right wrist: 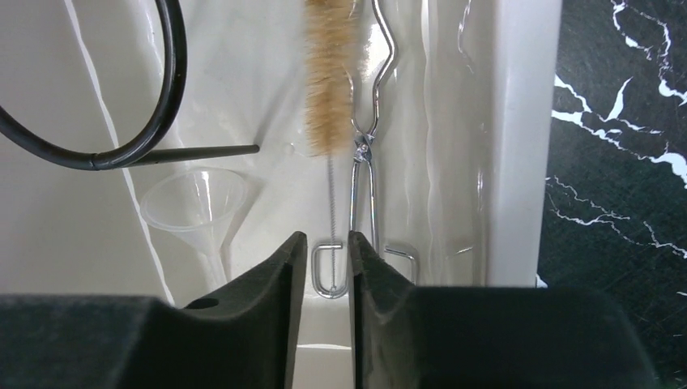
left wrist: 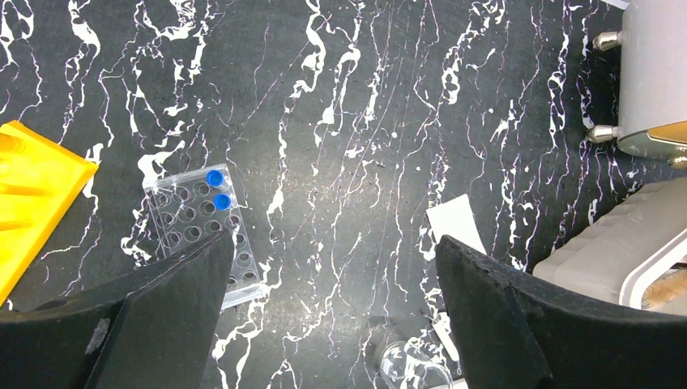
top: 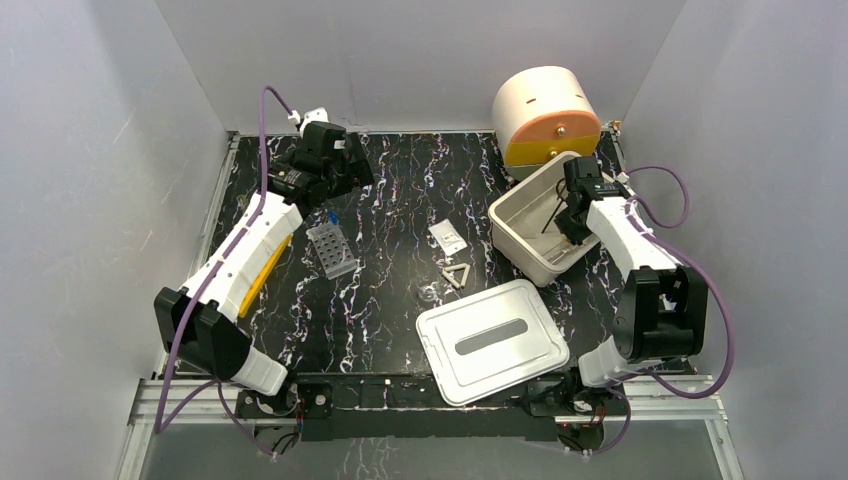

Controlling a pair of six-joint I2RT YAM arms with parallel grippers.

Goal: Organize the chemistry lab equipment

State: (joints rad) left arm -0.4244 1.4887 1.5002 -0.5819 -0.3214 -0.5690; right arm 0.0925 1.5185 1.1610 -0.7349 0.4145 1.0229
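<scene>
My left gripper (top: 335, 168) hangs wide open and empty above the table's far left, its jaws (left wrist: 332, 247) spread over bare marble. Below it stands the grey tube rack (left wrist: 194, 223) with two blue-capped tubes (left wrist: 217, 188); the rack also shows in the top view (top: 333, 250). The white triangle (top: 457, 275), a white packet (top: 447, 237) and a small glass piece (top: 428, 293) lie mid-table. My right gripper (right wrist: 324, 237) is inside the white bin (top: 520, 245), with only a narrow gap between its fingers and nothing in it. In the bin lie metal tongs (right wrist: 364, 162), a bristle brush (right wrist: 330, 73), the black wire loop (right wrist: 121, 121) and a clear funnel (right wrist: 194, 203).
The bin's white lid (top: 492, 340) lies near the front edge. A beige and orange drum (top: 545, 115) stands at the back right behind the bin. Grey walls close in the left, back and right sides.
</scene>
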